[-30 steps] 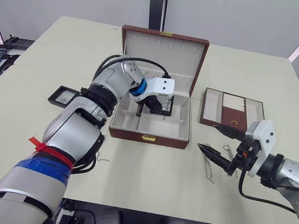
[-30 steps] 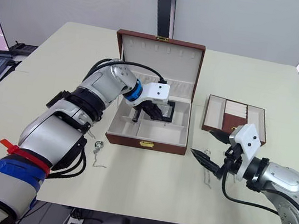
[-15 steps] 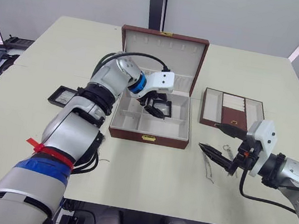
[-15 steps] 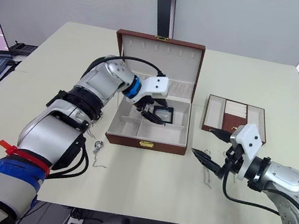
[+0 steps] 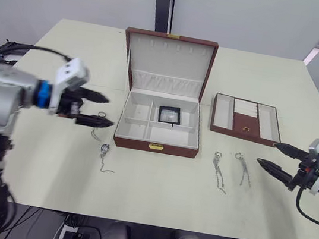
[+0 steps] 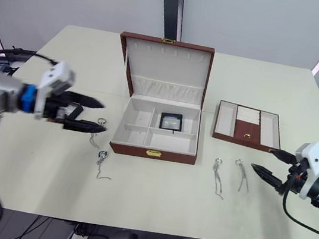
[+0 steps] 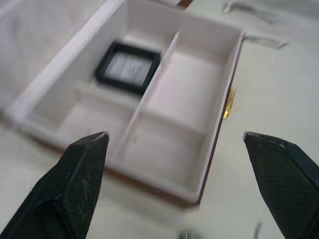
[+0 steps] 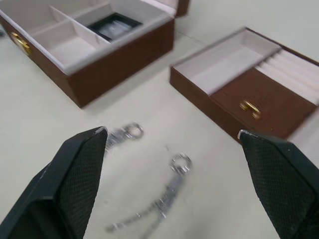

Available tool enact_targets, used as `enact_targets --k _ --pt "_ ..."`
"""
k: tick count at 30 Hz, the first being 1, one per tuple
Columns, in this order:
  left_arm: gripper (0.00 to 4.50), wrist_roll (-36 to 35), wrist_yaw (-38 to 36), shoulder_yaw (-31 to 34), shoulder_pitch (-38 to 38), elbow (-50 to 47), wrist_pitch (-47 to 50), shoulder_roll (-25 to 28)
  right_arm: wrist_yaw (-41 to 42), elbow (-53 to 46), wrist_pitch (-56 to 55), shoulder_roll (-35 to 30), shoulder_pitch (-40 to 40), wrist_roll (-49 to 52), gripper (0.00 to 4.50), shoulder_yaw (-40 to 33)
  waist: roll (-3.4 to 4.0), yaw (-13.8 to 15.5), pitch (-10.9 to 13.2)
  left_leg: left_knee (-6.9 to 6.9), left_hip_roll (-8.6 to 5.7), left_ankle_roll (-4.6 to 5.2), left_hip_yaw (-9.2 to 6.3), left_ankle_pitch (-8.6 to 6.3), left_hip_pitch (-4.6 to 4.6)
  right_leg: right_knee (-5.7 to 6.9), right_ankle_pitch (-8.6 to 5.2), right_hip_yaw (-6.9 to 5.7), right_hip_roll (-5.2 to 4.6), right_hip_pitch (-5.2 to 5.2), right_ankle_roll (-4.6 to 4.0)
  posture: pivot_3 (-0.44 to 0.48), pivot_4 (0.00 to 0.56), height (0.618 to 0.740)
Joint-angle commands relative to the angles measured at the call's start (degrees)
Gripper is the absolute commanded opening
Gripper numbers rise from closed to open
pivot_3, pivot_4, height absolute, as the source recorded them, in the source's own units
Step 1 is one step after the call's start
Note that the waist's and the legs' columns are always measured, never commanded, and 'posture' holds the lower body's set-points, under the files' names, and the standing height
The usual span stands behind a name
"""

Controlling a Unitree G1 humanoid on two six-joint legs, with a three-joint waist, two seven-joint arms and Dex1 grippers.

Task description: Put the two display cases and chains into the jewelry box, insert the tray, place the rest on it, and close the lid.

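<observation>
So my left end effector (image 5: 98, 110) is out of the jewelry box (image 5: 160, 125) now. Half a second ago it was still down inside over the back right compartment; now it hangs over the tabletop (image 5: 155, 188) off the box's left side, fingers spread wide, holding nothing. One display case (image 5: 170, 114) is left lying flat in that back right compartment, dark frame with the pale window up. The other three compartments look bare. The lid (image 5: 168, 62) stands upright at the back, same as before.

The two thin chains (image 5: 101, 143) lie on the tabletop just left of the box's front corner, one right under my left fingertips, the other with its ring closer to me.

My right end effector (image 5: 281, 159) has drawn back toward the right edge of the tabletop, also spread open and empty. Earlier it sat right over the two longer chains (image 5: 230, 168); now those lie in plain view between it and the box. The tray (image 5: 246, 117) sits where it was, right of the box, apart from it.
</observation>
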Motion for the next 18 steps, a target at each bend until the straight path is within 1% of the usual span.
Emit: enact_targets --k 1,2,4,6,9,12,14,18 --pt "4.47 -1.26 3.67 8.65 7.22 -2.04 0.80 4.43 2.11 5.11 -2.98 -1.55 -0.77 -2.00 4.50 -1.36 -0.01 -0.04 0.00 0.00 0.00 0.00 0.00 0.00 0.00 0.01 0.00 -0.01 0.00 0.00 0.00 0.000 0.150 0.740" --pt "4.47 -2.02 4.40 10.11 8.92 -2.59 1.51 4.79 2.65 6.29 -3.60 -1.64 -0.67 -2.50 4.50 -1.31 0.00 0.02 0.00 0.00 0.00 0.00 0.00 0.00 0.00 0.00 -0.01 -0.03 0.00 0.00 0.00 0.000 0.150 0.740" --pt "4.47 -1.85 6.51 15.12 15.15 -2.30 0.87 5.64 3.45 9.79 -4.81 -1.42 -0.79 -3.58 4.50 -1.05 -0.01 0.34 0.00 0.00 -0.01 0.00 0.03 0.00 0.00 0.00 -0.01 -0.03 -0.04 -0.01 -0.01 0.000 0.150 0.740" --pt "4.47 -1.12 9.08 20.22 21.23 -0.89 -1.46 5.34 3.95 13.22 -6.10 -1.14 -1.36 -4.82 4.50 -0.31 0.00 0.33 0.00 -0.01 -0.01 0.00 0.09 -0.01 0.00 -0.01 -0.02 -0.01 -0.05 -0.02 -0.01 0.000 0.150 0.740" --pt "4.47 -0.25 14.02 25.02 26.43 2.96 -7.60 3.64 4.80 16.53 -7.71 -1.15 -3.25 -6.42 4.50 1.02 0.01 0.31 0.00 -0.03 0.01 0.00 0.12 -0.01 0.04 0.01 -0.03 -0.01 -0.06 -0.04 -0.03 0.000 0.150 0.740" --pt "4.47 1.11 17.50 27.01 31.32 7.04 -12.72 3.27 5.28 18.53 -8.53 -0.91 -4.77 -6.99 4.50 1.60 0.01 0.22 0.00 -0.05 0.01 0.00 0.20 -0.01 0.12 0.08 -0.04 0.05 -0.06 -0.05 -0.04 0.000 0.150 0.740" --pt "4.47 2.42 19.70 27.24 33.60 10.21 -16.87 3.40 5.79 19.35 -9.14 -0.87 -4.81 -7.21 4.50 1.78 0.01 0.12 0.00 -0.08 0.01 0.00 0.25 -0.01 0.16 0.10 -0.04 0.08 -0.06 -0.05 -0.05 0.000 0.150 0.740" --pt "4.47 1.43 20.85 27.84 34.98 14.84 -20.32 4.34 6.70 21.22 -10.90 -0.87 -4.13 -7.91 4.50 1.72 0.00 -0.01 0.00 -0.10 0.01 0.00 0.25 -0.01 0.18 0.11 -0.06 0.07 -0.06 -0.04 -0.07 0.000 0.150 0.740"
